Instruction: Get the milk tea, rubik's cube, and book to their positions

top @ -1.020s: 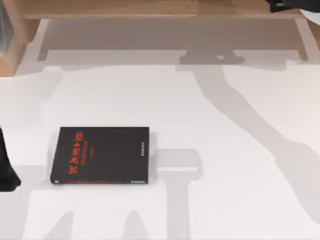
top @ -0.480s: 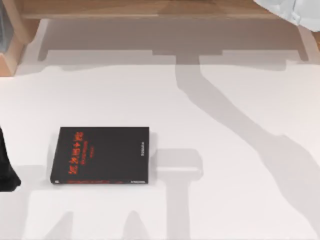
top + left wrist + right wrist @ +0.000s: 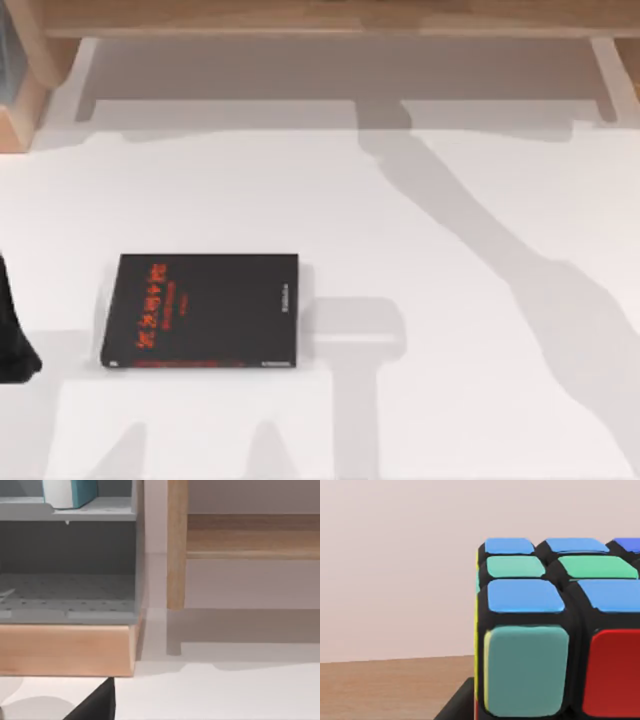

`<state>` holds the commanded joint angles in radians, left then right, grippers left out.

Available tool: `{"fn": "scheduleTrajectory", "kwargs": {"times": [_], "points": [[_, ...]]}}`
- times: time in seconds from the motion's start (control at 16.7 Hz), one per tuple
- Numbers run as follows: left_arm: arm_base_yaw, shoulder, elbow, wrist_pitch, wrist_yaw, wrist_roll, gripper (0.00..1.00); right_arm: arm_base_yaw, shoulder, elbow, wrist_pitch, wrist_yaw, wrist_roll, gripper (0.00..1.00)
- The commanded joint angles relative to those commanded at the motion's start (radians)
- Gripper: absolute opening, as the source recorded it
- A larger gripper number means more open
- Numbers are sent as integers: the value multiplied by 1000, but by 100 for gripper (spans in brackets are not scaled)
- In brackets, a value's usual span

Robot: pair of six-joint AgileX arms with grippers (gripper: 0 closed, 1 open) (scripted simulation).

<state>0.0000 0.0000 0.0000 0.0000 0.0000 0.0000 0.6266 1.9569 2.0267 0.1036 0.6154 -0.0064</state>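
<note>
The rubik's cube [image 3: 555,630] looms very close in the right wrist view, with blue and green tiles on top and teal and red ones on the near face. It is over a wooden surface [image 3: 385,690]. A dark part of my right gripper [image 3: 455,705] sits against its lower edge. The milk tea, cyan with a white side, stands on a grey shelf in the left wrist view. My left arm [image 3: 12,345] is parked at the table's left edge, and a dark part of the left gripper [image 3: 97,705] shows low in its wrist view.
A thin black book with red lettering [image 3: 200,310] lies flat on the white table, left of centre. A wooden shelf [image 3: 320,18] runs along the back. A grey cabinet on a wooden base [image 3: 65,650] stands at the back left beside a wooden post [image 3: 176,545].
My right arm has left the top view's top right corner, and its shadow on the table has shifted. The black book and the left arm have not moved.
</note>
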Motion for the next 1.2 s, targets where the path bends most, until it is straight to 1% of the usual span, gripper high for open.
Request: {"fn": "scheduleTrajectory", "kwargs": {"times": [0.24, 0.42, 0.6, 0.9, 1.2], "points": [[0, 0, 0, 0, 0, 0, 100, -32, 151, 249, -47, -62, 1, 0], [0, 0, 0, 0, 0, 0, 100, -52, 254, 360, -157, -61, 11, 0], [0, 0, 0, 0, 0, 0, 100, -71, 316, 409, -245, -34, 18, 0], [0, 0, 0, 0, 0, 0, 100, -72, 329, 412, -261, -25, 19, 0], [0, 0, 0, 0, 0, 0, 100, -72, 329, 412, -261, -25, 19, 38]]}}
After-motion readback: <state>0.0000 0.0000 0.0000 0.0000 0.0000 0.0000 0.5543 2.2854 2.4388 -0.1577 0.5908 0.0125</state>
